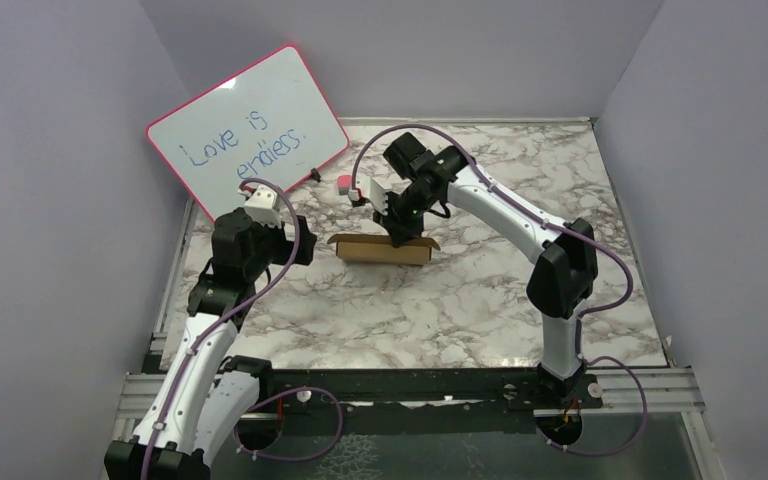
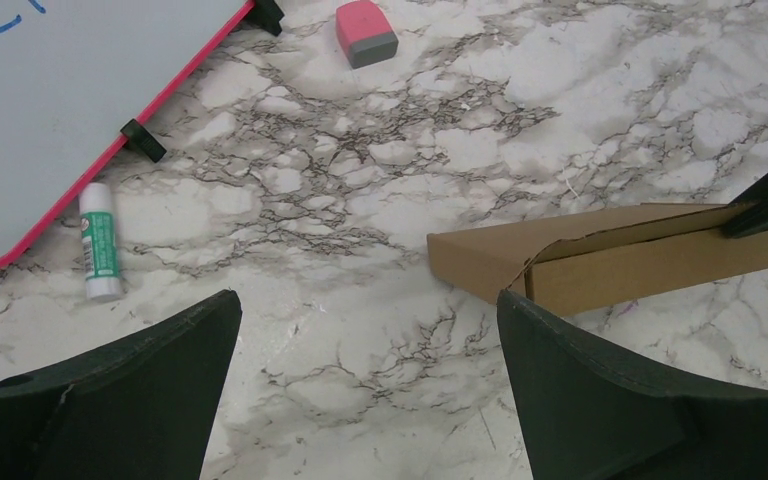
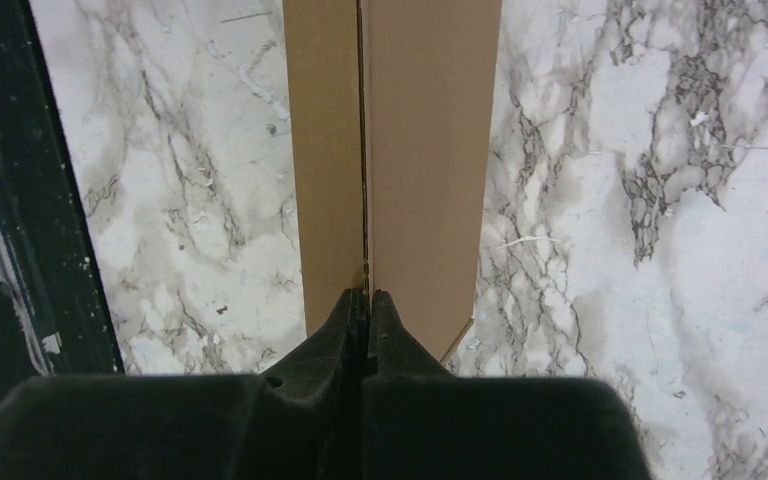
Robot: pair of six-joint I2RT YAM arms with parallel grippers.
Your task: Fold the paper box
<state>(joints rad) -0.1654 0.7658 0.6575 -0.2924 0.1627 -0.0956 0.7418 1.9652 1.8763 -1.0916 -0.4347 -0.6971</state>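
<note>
The paper box (image 1: 380, 250) is a shallow brown cardboard box lying in the middle of the marble table. It also shows in the left wrist view (image 2: 600, 260) and the right wrist view (image 3: 420, 150). My right gripper (image 1: 400, 238) comes down on the box's right part, and its fingers are shut (image 3: 365, 295) on a thin upright cardboard edge of the box. My left gripper (image 1: 305, 245) is open and empty (image 2: 368, 305), hovering over bare table just left of the box's left end.
A pink-rimmed whiteboard (image 1: 245, 125) leans at the back left and also shows in the left wrist view (image 2: 70, 90). A pink eraser (image 1: 344, 184) lies behind the box. A glue stick (image 2: 100, 240) lies by the whiteboard's edge. Grey walls stand on three sides.
</note>
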